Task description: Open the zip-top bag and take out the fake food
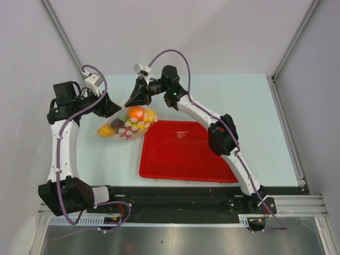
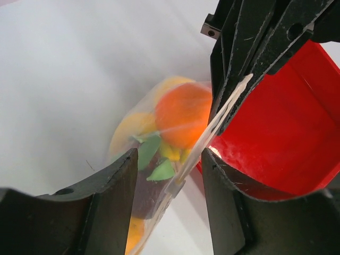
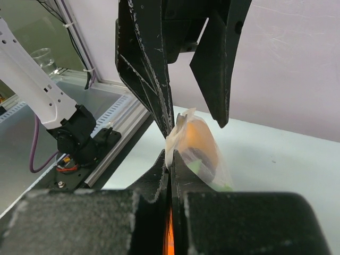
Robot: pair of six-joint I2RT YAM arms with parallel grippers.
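The zip-top bag [image 1: 127,124] lies left of the red tray, its top edge lifted. It is clear plastic with white dots, and the fake food inside shows as an orange [image 1: 136,112], yellow pieces and a dark fruit. My right gripper [image 1: 129,102] is shut on the bag's top edge, and the right wrist view has the bag [image 3: 199,149] rising from the closed right gripper [image 3: 170,159]. My left gripper [image 2: 170,159] is open, one finger on each side of the zip strip [image 2: 212,127]. The orange [image 2: 183,114] and green leaves press against the plastic.
The red tray [image 1: 186,154] lies empty right of the bag, and its wall [image 2: 276,133] stands close behind my left fingers. Grey walls enclose the pale table on three sides. A black rail runs along the near edge by the arm bases.
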